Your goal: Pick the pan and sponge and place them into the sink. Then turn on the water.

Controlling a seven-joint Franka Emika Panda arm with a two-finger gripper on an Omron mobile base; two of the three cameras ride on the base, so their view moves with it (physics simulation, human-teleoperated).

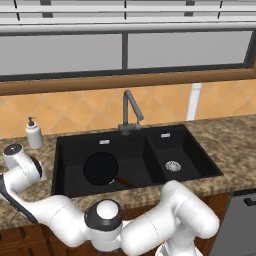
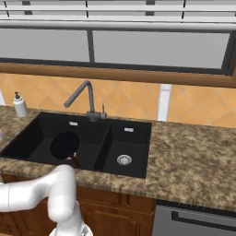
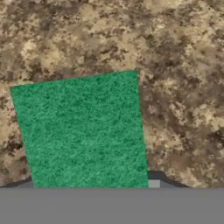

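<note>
The black double-basin sink [image 1: 210, 165] already holds the pan [image 1: 101, 168], flat in its large basin, while the arm reaches far left over the speckled counter [image 3: 175, 65]. The sponge [image 3: 83, 131] is held in the gripper above that counter, close up. The next step is likely carrying it to the sink. The gripper is closed on the sponge.
</note>
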